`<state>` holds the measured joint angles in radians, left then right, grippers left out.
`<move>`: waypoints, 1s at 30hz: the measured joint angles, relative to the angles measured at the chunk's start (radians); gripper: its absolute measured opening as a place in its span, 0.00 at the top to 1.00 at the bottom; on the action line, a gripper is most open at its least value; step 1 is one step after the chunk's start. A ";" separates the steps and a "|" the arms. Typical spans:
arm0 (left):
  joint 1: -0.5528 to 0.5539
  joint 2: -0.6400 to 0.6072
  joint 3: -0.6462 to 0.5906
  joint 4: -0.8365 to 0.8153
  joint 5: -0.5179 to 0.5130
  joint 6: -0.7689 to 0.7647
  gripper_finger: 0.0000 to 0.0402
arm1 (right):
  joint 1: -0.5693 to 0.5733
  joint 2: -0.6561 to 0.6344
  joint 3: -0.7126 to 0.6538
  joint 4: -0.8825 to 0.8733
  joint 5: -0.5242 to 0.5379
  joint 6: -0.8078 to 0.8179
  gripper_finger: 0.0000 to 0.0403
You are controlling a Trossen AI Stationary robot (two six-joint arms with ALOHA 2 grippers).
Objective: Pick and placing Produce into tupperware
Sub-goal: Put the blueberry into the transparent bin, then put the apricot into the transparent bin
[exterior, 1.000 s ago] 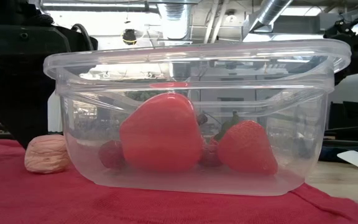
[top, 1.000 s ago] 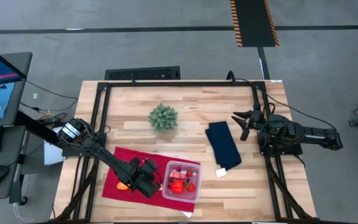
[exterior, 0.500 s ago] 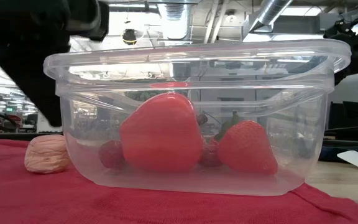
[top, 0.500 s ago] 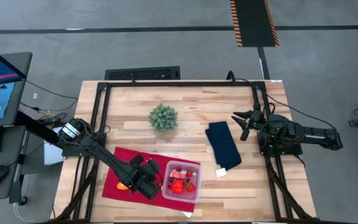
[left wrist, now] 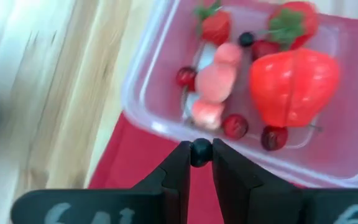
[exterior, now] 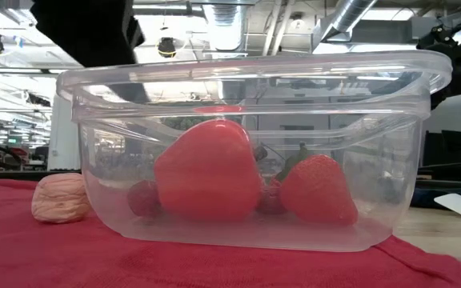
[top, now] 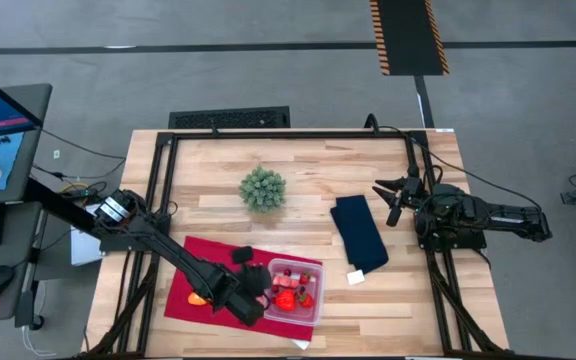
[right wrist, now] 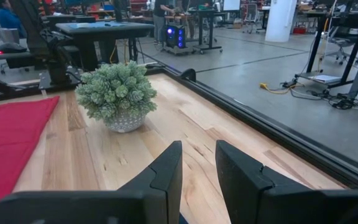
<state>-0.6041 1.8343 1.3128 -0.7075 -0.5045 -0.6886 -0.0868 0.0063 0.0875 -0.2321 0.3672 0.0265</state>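
Gripping a small dark round berry between its fingertips, the left gripper hangs just above the near rim of the clear, faintly pink square plastic tupperware. In the high view that gripper shows only as a dark mass at the container's left edge, so the berry cannot be made out there. In the low view only a dark piece of the left arm enters at the upper left, cut off by the picture's edge.

Inside the tupperware lie a large red toy bell pepper, a smaller red strawberry, several small dark red cherries and pale pink bits. The tub stands on a flat red cloth. An orange oval piece lies on that cloth left of the arm, partly covered by it; a wrinkled tan nut-shaped piece sits just beside the tub's wall.

The right gripper rests at the table's right side, near a dark blue folded cloth, its fingers slightly parted and empty. A green bushy ball stands well apart on the wooden table.
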 joint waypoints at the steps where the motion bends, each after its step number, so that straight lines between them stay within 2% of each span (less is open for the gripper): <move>1: 0.000 0.000 0.000 0.019 0.000 0.046 0.88 | 0.000 0.000 0.000 0.000 0.000 0.000 0.70; 5: 0.001 0.000 0.000 0.086 0.018 0.170 0.88 | 0.000 0.000 0.000 0.000 0.000 0.000 0.70; 10: 0.011 0.000 0.000 0.119 0.044 0.204 0.88 | 0.000 0.000 0.000 0.000 0.000 0.000 0.70; 15: 0.030 0.000 0.000 0.119 0.107 0.204 0.80 | 0.000 0.000 0.000 0.000 0.000 0.000 0.70; 22: 0.037 0.000 -0.001 0.112 0.113 0.204 0.69 | 0.000 0.000 0.000 0.000 0.000 0.000 0.70; 27: 0.036 0.000 -0.002 -0.007 0.026 -0.062 0.66 | 0.000 0.000 0.000 0.000 0.000 0.000 0.70; 30: 0.034 -0.001 -0.002 -0.067 0.051 -0.154 0.66 | 0.000 0.000 0.000 0.000 0.000 0.000 0.70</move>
<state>-0.5700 1.8332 1.3109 -0.7743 -0.4535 -0.8425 -0.0868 0.0063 0.0875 -0.2321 0.3672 0.0265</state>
